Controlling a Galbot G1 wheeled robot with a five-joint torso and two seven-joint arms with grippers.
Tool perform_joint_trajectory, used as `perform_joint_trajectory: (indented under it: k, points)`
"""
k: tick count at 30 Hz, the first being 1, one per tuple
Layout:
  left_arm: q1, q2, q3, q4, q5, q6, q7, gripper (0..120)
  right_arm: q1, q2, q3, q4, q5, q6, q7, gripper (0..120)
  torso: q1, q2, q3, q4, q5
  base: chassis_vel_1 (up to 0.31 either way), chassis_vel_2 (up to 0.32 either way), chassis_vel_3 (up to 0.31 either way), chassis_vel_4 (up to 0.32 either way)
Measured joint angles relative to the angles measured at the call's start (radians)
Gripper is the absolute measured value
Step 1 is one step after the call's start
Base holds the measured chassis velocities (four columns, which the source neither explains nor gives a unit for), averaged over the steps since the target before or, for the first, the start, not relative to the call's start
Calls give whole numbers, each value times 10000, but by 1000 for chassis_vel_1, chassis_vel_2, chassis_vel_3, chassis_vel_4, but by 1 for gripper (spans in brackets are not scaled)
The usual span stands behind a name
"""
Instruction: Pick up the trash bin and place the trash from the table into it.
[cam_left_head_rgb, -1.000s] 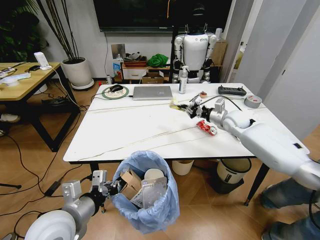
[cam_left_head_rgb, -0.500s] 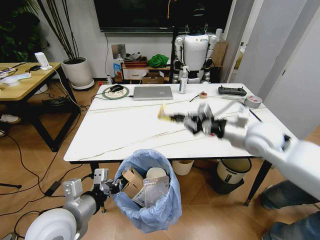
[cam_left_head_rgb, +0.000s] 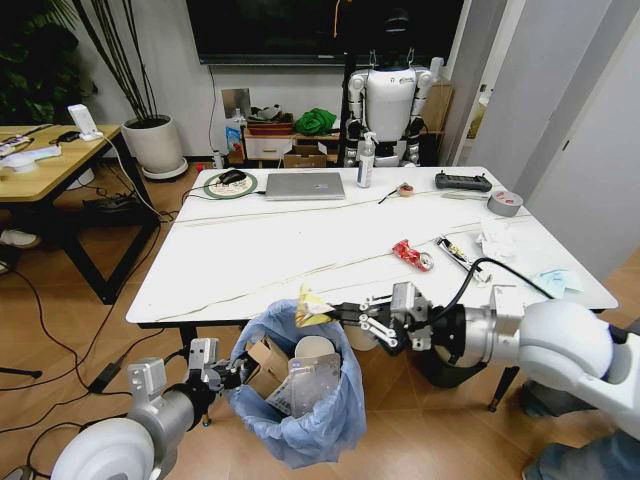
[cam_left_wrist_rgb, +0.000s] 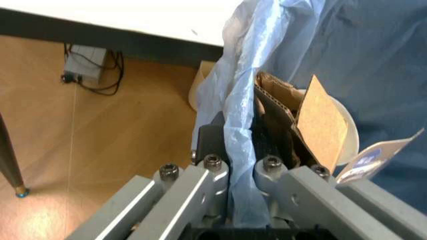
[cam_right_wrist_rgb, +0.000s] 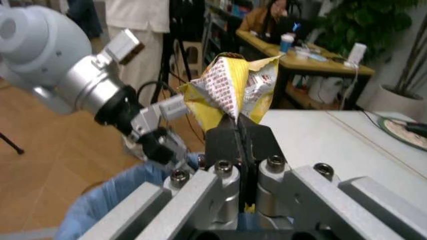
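Note:
The trash bin, lined with a baggy light-blue bag, is just in front of the table's front edge with cardboard, a paper cup and white sheet inside. My left gripper is shut on its rim; in the left wrist view its fingers pinch the blue bag beside the cardboard. My right gripper is shut on a yellow wrapper, held just above the bin's opening. The right wrist view shows that wrapper in the closed gripper. On the table lie a crushed red can, white tissues and a pale-blue tissue.
A laptop, spray bottle, black controller and grey tape roll sit along the table's far side. A cream bucket and a black-rimmed bin stand under the table. A wood desk is at left.
My right arm has swung from over the table's middle out past its front edge, carrying the yellow wrapper to just above the bin. The left gripper and bin have stayed put.

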Motion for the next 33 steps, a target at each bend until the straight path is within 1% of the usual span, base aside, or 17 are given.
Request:
perform_joint_trajectory:
  k: [1, 2, 5, 6, 10, 11, 12, 13, 17, 21, 23, 26, 27, 28, 29, 30, 33]
  points:
    - [17, 23, -4, 1, -6, 4, 0, 0, 87, 139, -147, -63, 0, 87, -19, 0, 1, 0, 0, 1, 0, 0, 0, 0, 0]
    - [50, 105, -29, 21, -26, 12, -6, 0, 350, 447, -517, -210, 28, 222, -41, 0, 1, 0, 0, 1, 2, 0, 0, 0, 0]
    - [-44, 137, -43, 60, -103, 17, -23, 0, 892, 895, -1182, -455, 67, 313, -95, 0, 1, 0, 1, 0, -1, 0, 0, 0, 0]
    - [-44, 137, -43, 60, -103, 17, -23, 0, 892, 895, -1182, -455, 67, 313, -95, 0, 1, 0, 1, 0, -1, 0, 0, 0, 0]
    - [-144, 113, -20, 102, -154, 22, -30, 0, 1785, 1420, -2133, -920, -11, 456, -254, 0, 1, 0, 1, 0, -3, 0, 0, 0, 0]
    - [-146, 113, -19, 111, -154, 23, -30, 0, 1864, 1466, -2207, -982, -35, 471, -302, 0, 1, 0, 1, -1, -2, 0, 0, 0, 0]
    - [-163, 114, -17, 148, -155, 27, -31, 0, 2250, 1684, -2527, -1253, -148, 535, -477, 0, 1, 0, 1, -1, -3, 0, 0, 0, 0]
    - [-163, 114, -17, 148, -155, 27, -31, 0, 2250, 1684, -2527, -1253, -148, 535, -477, 0, 1, 0, 1, -1, -3, 0, 0, 0, 0]
    - [-216, 110, -17, 152, -193, 27, -29, 0, 2811, 2143, -3093, -1769, -312, 562, -624, 0, 1, 0, 1, 1, -3, 0, 0, 0, 0]
    - [-229, 124, -29, 148, -222, 27, -29, 0, 2963, 2349, -3363, -2125, -629, 593, -718, 8, 1, 0, 1, 0, -1, 0, 0, 0, 0]
    - [-246, 130, -40, 140, -240, 26, -29, 0, 3055, 2419, -3578, -2302, -708, 599, -720, 19, 1, 0, 1, -1, -2, 0, 0, 0, 0]
    - [-246, 108, -41, 131, -242, 27, -29, 0, 3064, 2440, -3690, -2369, -767, 602, -703, 30, 1, 0, 1, -2, -2, 0, 0, 0, 0]
    - [-246, 108, -41, 131, -242, 27, -29, 0, 3064, 2440, -3690, -2369, -767, 602, -703, 30, 1, 0, 1, -2, -2, 0, 0, 0, 0]
    - [-244, 92, -41, 122, -241, 28, -29, 0, 3034, 2428, -3697, -2370, -789, 606, -684, 35, 1, 0, 1, -1, -2, 0, 0, 0, 0]
    - [-240, 81, -40, 117, -239, 28, -29, 0, 3008, 2410, -3696, -2370, -803, 608, -670, 37, 1, 0, 1, -1, -2, 0, 0, 0, 0]
    - [-230, 52, -36, 107, -223, 29, -29, 0, 2918, 2348, -3671, -2370, -879, 612, -647, 43, 1, 0, 1, -2, -2, 0, 0, 0, 0]
    - [-208, 10, -14, 99, -182, 32, -29, 0, 2766, 2246, -3442, -2376, -941, 631, -642, 55, 1, 0, 1, -2, -1, 0, 0, 0, 0]
